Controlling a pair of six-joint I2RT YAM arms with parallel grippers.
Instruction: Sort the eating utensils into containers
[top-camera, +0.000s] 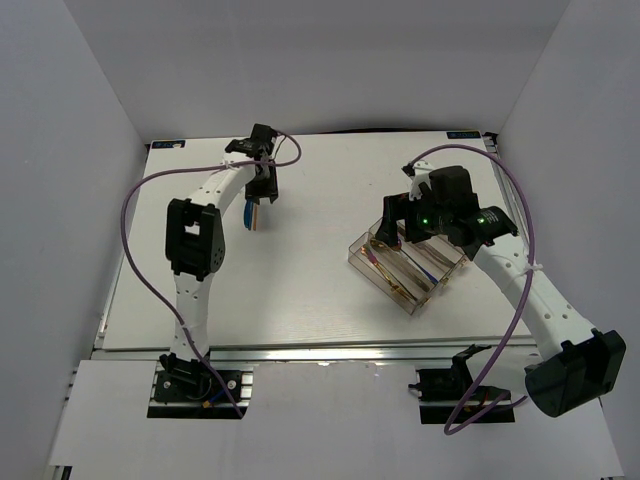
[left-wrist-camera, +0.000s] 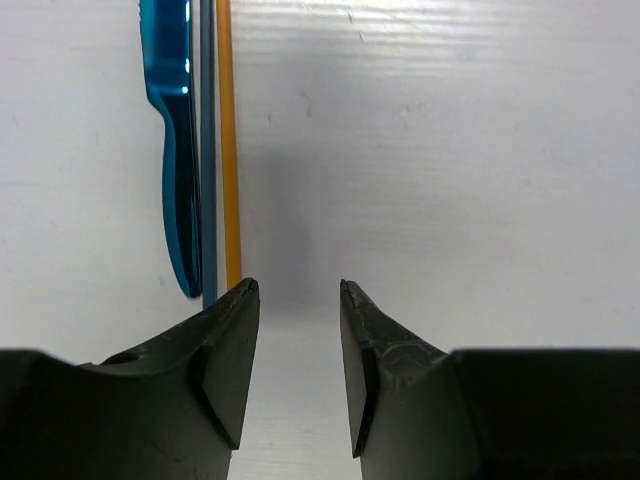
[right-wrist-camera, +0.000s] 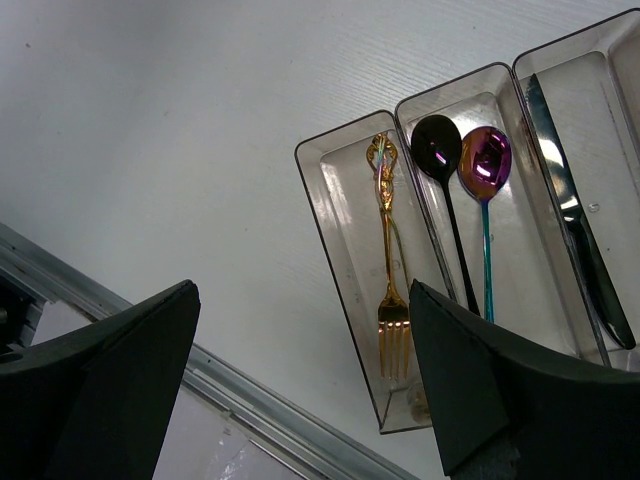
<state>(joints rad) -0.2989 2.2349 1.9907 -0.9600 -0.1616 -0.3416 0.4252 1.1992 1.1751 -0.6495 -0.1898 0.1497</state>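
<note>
**A:** How far along is the sorting?

**B:** Partly done, I'd judge. The clear smoky plastic three-compartment tray (top-camera: 378, 283) holds a gold fork (right-wrist-camera: 388, 270). A dark spoon (right-wrist-camera: 438, 148) and a purple-iridescent spoon (right-wrist-camera: 485, 163) share the next compartment, with a dark knife-like piece (right-wrist-camera: 575, 230) beyond.

**A:** What's left?

**B:** A flat blue utensil (left-wrist-camera: 172, 150), a thin blue-grey stick and a thin gold-brown chopstick (left-wrist-camera: 228, 150). They lie on the white desk (top-camera: 330, 180), well apart from the tray on the left arm's side.

**A:** Which way do they lie?

**B:** Side by side, with long axes parallel, running straight away from the left tool (left-wrist-camera: 298, 290). Its jaws stand apart, empty, just right of the chopstick. The fork lies along its compartment, tines at the tray's near end.

**A:** And the right tool (right-wrist-camera: 302, 290)?

**B:** It hovers over the tray, spread wide, holding nothing.
</note>
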